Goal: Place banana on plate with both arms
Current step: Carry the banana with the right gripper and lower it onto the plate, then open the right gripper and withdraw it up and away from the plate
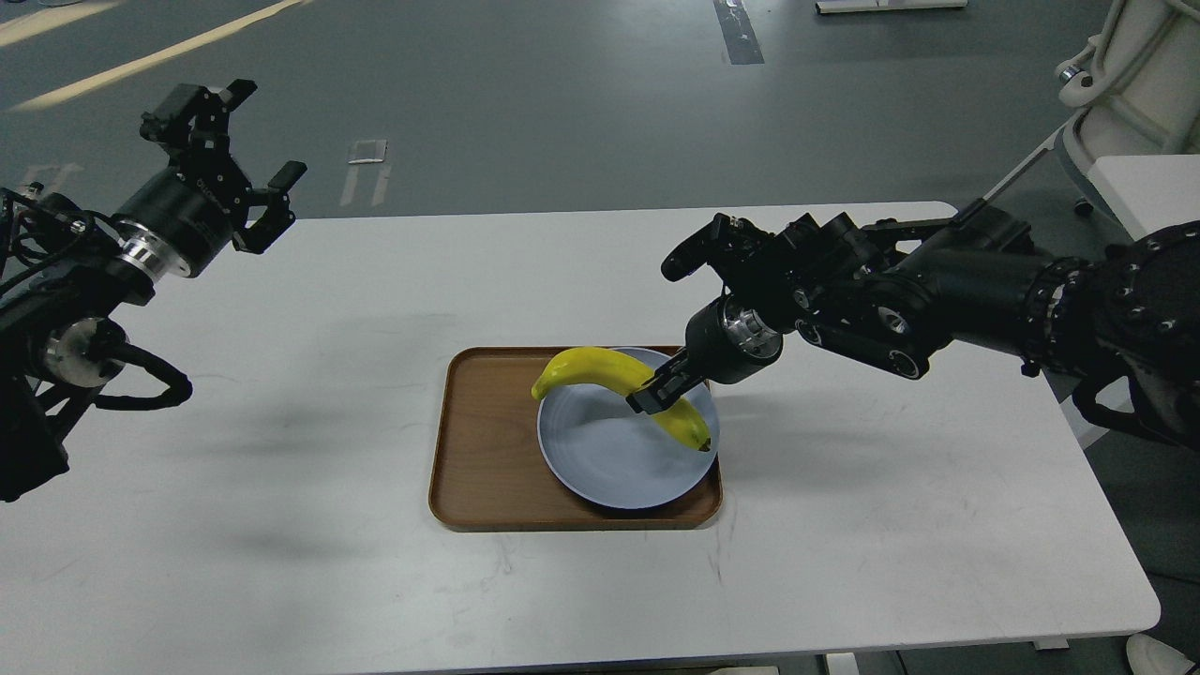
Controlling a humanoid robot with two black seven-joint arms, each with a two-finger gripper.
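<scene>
The yellow banana (600, 367) is held over the pale blue plate (609, 469), its stem end at the plate's far left rim and its dark tip near the right rim. My right gripper (653, 396) is shut on the banana's middle, reaching in from the right. The plate sits on the right part of the brown tray (483, 441) at the table's centre. My left gripper (246, 141) is open and empty, raised above the table's far left corner, well away from the plate.
The white table (375, 581) holds only the tray and plate. A white machine base (1139, 66) and a second white tabletop (1148, 192) stand beyond the table's right far corner. Grey floor lies behind.
</scene>
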